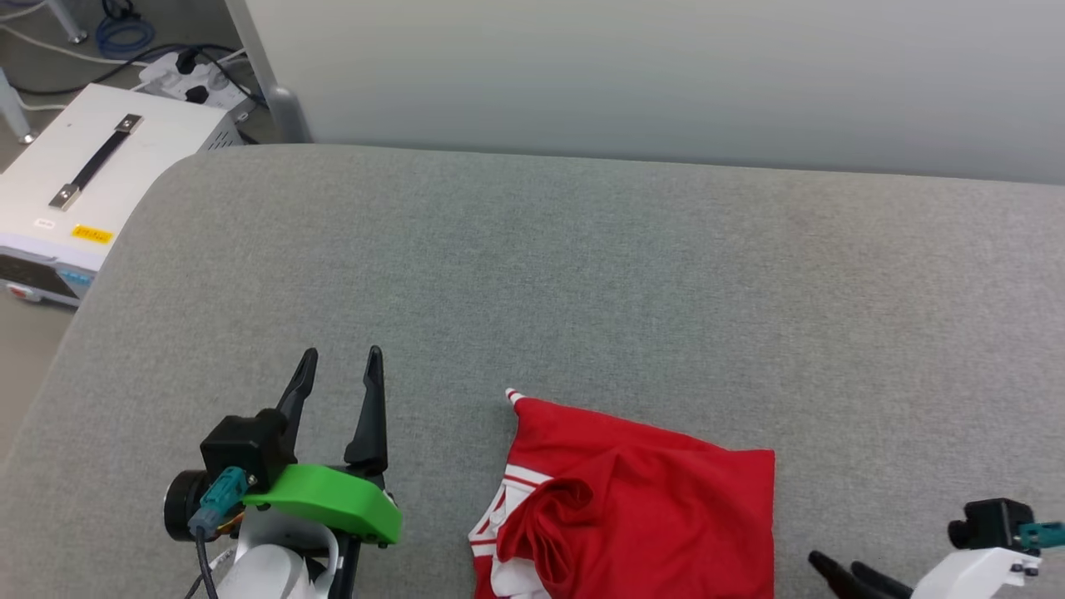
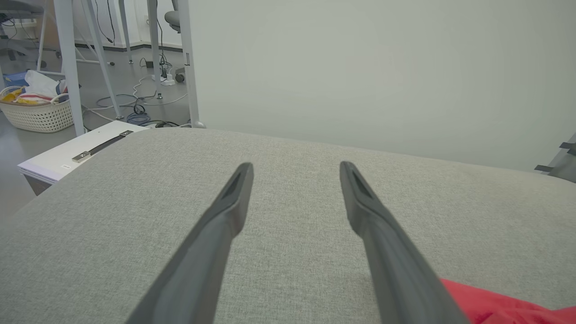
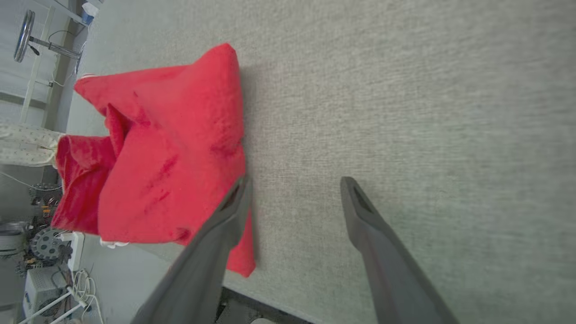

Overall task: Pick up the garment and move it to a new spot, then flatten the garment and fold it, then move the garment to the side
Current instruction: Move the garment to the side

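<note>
Red garment (image 1: 657, 507) sits crumpled in a loose fold at the near edge of the grey fabric surface (image 1: 582, 274), with white striped trim peeking out on its left. Left gripper (image 1: 342, 353) hangs to its left, fingers spread wide and empty. Right gripper (image 3: 295, 180) is on the other side, jaws apart too, holding nothing, one finger right by the cloth's edge.

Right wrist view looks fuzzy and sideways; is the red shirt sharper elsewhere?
Right wrist view: turned sideways, the red T-shirt is soft and over-bright, folds smeared, thin shadow on the grey fabric surface; head view: crisper, even light, no glare, white trim readable; left wrist view: wide lens curves the surface's edge, the left pincer looms large.
</note>
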Motion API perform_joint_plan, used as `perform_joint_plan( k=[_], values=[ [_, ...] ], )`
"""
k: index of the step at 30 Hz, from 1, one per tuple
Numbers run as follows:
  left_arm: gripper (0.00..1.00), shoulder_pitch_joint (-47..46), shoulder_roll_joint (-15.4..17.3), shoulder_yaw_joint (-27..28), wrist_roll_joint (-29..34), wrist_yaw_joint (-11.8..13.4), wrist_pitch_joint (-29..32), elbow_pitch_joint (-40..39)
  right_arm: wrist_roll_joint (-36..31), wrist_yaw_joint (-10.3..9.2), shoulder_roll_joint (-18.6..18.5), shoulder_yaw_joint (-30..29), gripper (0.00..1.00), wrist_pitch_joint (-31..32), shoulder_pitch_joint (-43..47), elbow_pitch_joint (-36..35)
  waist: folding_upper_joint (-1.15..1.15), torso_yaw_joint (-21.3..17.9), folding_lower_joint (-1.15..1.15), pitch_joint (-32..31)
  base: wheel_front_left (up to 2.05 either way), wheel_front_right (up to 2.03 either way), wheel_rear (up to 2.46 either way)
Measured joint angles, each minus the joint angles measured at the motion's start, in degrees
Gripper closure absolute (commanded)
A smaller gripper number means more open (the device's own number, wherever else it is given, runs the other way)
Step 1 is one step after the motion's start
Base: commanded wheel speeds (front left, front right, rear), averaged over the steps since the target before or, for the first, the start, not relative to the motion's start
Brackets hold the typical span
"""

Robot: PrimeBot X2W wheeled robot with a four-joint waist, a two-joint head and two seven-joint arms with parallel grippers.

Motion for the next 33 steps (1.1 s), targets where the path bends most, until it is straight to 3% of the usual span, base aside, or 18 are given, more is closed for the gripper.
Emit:
perform_joint_plan(
  k=[8,16,17,18,27,33],
  values=[
    [0.00,-2.32,-2.33,1.10,1.72,-2.04,0.00,0.85,7.38,0.01,-1.22,8.56,0.00,3.57,-4.19,0.93,0.00,3.38,0.00,3.75,0.00,0.00,0.00],
    [0.00,-3.07,-4.15,3.15,3.35,-3.85,0.00,1.42,8.72,0.14,-2.72,11.20,0.00,2.87,-7.28,5.59,0.00,5.89,0.00,6.75,0.00,0.00,0.00],
    [0.00,-3.07,-4.38,3.46,3.49,-4.01,0.00,1.54,9.07,0.14,-2.77,11.46,0.57,2.86,-7.70,5.90,0.00,6.12,0.00,7.00,0.00,0.00,0.00],
    [0.00,-3.07,-4.61,3.77,3.65,-4.07,0.00,1.64,9.25,0.14,-2.82,11.74,1.00,2.80,-8.08,6.11,0.00,6.30,0.00,7.22,0.00,0.00,0.00],
    [0.00,-2.99,-5.33,5.56,5.56,-5.41,0.00,3.07,9.36,0.12,-4.19,14.01,1.00,1.14,-9.71,4.81,0.00,5.57,0.01,6.24,0.00,0.00,0.00],
    [0.00,-2.07,-5.35,7.02,6.23,-5.71,-0.01,2.50,5.02,0.08,-7.76,14.97,1.00,1.07,-10.78,-0.21,0.00,2.68,0.01,5.34,0.00,0.00,0.00]
  ],
)
